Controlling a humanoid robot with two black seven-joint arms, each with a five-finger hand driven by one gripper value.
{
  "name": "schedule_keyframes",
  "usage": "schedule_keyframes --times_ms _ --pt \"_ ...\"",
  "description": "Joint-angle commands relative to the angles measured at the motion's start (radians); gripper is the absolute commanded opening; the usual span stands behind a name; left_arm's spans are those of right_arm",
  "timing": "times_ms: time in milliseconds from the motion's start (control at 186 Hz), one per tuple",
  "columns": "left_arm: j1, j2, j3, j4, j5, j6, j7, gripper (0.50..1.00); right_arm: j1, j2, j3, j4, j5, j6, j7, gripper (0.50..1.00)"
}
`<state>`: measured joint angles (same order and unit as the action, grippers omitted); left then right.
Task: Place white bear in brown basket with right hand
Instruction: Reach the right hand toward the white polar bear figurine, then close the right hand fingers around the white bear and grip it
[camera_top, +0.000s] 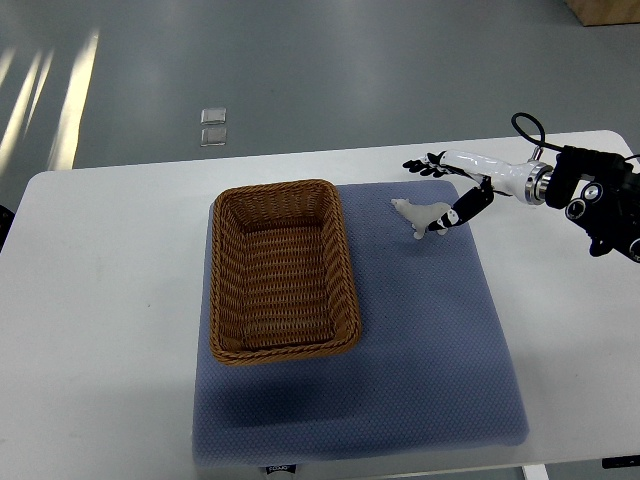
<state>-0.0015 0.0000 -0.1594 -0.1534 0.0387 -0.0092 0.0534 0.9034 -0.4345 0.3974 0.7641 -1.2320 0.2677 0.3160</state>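
The right arm (600, 200) entered from the right edge as a bulky black block of housings with several round silver-ringed fittings on its face. A thin black cable looped above it near the wrist. A bright metallic ring joined the black part to a glossy white, tube-shaped forearm shell. The right hand (455, 190) was slim, with black fingers (422, 162) that were thin and segmented; one longer finger showed black links with small white and orange-red marks along it. Screws and printed markings were too small to make out.
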Motion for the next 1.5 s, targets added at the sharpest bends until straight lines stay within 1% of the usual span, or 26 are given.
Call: schedule_keyframes --times_ms 0,236,285,484,532,613,699,1230,1311,1365,1413,1440,1445,1461,1467,1494 --pt "0.000 0.000 0.000 0.000 0.001 0.000 -0.001 1.000 0.002 0.000 -0.034 0.000 -0.015 -0.011 -0.003 0.921" --pt "-0.002 0.000 0.001 -0.002 0.000 0.000 -0.001 1.000 0.000 0.007 -0.083 -0.012 -0.055 -0.071 -0.012 0.911" --pt "-0.002 0.000 0.001 -0.002 0.001 0.000 -0.001 1.000 0.002 0.011 -0.098 -0.012 -0.057 -0.087 -0.025 0.907" --pt "-0.002 0.000 0.001 -0.002 0.000 0.000 0.000 1.000 0.003 0.017 -0.111 -0.014 -0.057 -0.128 -0.064 0.862" --pt "-0.003 0.000 0.001 -0.002 0.001 0.000 -0.001 1.000 0.003 0.017 -0.111 -0.015 -0.057 -0.133 -0.078 0.840" --pt "-0.003 0.000 0.001 -0.002 0.000 0.000 0.000 1.000 0.005 0.017 -0.111 -0.017 -0.057 -0.145 -0.094 0.827" --pt "-0.003 0.000 0.001 -0.002 0.000 0.000 -0.001 1.000 0.006 0.019 -0.112 -0.017 -0.058 -0.148 -0.100 0.807" --pt "-0.008 0.000 0.004 -0.002 0.000 0.000 0.000 1.000 0.002 0.040 -0.112 -0.025 -0.060 -0.150 -0.107 0.772" --pt "-0.008 0.000 0.004 -0.002 0.000 0.000 -0.001 1.000 0.003 0.042 -0.124 -0.025 -0.060 -0.162 -0.107 0.768" --pt "-0.008 0.000 0.004 -0.002 0.000 0.000 0.000 1.000 0.003 0.042 -0.132 -0.025 -0.063 -0.173 -0.107 0.752" --pt "-0.008 0.000 0.004 -0.002 0.000 0.000 -0.001 1.000 0.003 0.042 -0.137 -0.025 -0.064 -0.174 -0.109 0.725" --pt "-0.008 0.000 0.004 -0.002 0.000 0.000 -0.001 1.000 0.003 0.043 -0.138 -0.025 -0.064 -0.174 -0.110 0.721" --pt "-0.008 0.000 0.004 -0.002 0.000 0.000 -0.001 1.000 0.003 0.043 -0.138 -0.026 -0.064 -0.174 -0.112 0.713" --pt "-0.008 0.000 0.004 -0.002 0.000 0.000 -0.001 1.000 0.003 0.046 -0.138 -0.026 -0.064 -0.176 -0.114 0.709" --pt "-0.008 0.000 0.004 -0.002 0.000 0.000 -0.001 1.000 0.003 0.048 -0.138 -0.028 -0.064 -0.176 -0.114 0.699" --pt "-0.008 0.000 0.004 -0.002 0.000 0.000 0.000 1.000 0.003 0.053 -0.138 -0.029 -0.066 -0.176 -0.115 0.686"
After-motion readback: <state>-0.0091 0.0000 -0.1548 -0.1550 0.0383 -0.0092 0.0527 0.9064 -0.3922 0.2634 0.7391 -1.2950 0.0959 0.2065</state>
